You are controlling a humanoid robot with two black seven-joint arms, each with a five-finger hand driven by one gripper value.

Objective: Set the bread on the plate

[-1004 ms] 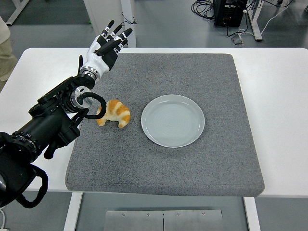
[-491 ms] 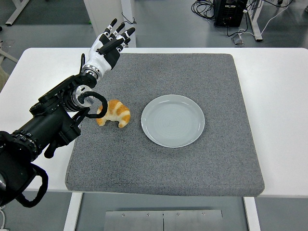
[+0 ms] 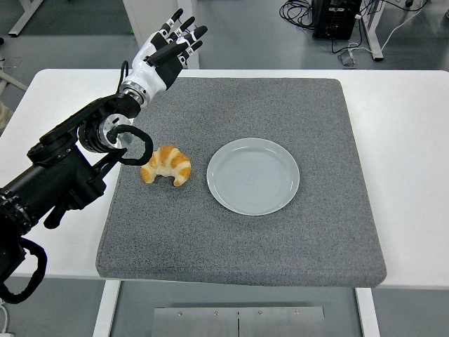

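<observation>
The bread [image 3: 166, 165] lies near the mat's [image 3: 295, 105] left edge, just beside the plate [image 3: 253, 175]. My left hand [image 3: 165, 53] is over the far-left corner, fingers wide. I should come down slowly and pinch gently.

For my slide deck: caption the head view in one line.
Left hand raised open above the gray mat's far-left corner; croissant lies beside the empty plate.

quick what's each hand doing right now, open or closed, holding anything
Left hand: open, fingers spread, holding nothing, raised past the croissant, which lies on the grey mat.
Right hand: not in view.
</observation>
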